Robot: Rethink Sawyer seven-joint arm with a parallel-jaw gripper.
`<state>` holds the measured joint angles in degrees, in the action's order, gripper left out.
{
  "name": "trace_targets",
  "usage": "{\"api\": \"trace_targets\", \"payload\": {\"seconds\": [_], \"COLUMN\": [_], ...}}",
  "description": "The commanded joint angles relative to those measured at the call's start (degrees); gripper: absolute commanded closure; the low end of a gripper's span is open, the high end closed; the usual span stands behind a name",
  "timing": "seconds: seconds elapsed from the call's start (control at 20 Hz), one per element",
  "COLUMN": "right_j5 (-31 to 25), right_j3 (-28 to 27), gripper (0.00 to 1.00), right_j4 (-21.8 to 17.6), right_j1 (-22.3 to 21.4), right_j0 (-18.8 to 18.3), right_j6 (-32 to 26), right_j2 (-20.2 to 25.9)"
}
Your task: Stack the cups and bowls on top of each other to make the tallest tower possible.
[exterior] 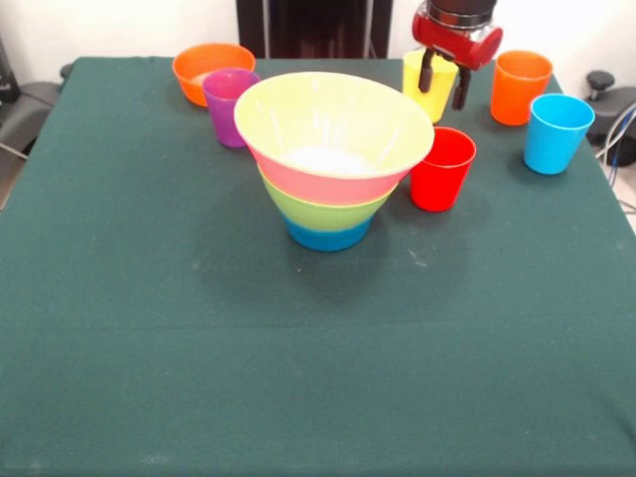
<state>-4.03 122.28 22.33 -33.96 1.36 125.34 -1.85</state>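
Note:
The tower (331,189) stands mid-table: a blue bowl (328,237) at the base, then green (328,212), pink (320,184), and a wide pale yellow-orange bowl (333,124) on top. A small orange bowl (212,72) sits at the far left with a purple cup (229,107) just in front of it. A red cup (442,169) stands right of the tower. My gripper (442,95) hangs open at the yellow cup (417,99), one finger in front of it and one at its right edge. Whether they touch it is unclear. An orange cup (520,87) and a light blue cup (556,134) stand at the far right.
A green cloth covers the table (298,378). The cups on the right stand close together around the gripper. Dark chairs or gear sit beyond the table's left and right edges.

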Motion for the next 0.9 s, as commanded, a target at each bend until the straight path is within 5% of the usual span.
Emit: {"api": "trace_targets", "payload": {"seconds": [0.05, 0.9], "right_j5": [3.73, -0.93], "right_j3": [1.85, 3.05], "gripper": [0.0, 0.0], "right_j4": [-2.25, -1.38], "right_j1": [2.78, -1.66], "right_j0": [-0.35, -0.12], "right_j6": [8.84, 8.56], "right_j2": [5.77, 5.2]}}
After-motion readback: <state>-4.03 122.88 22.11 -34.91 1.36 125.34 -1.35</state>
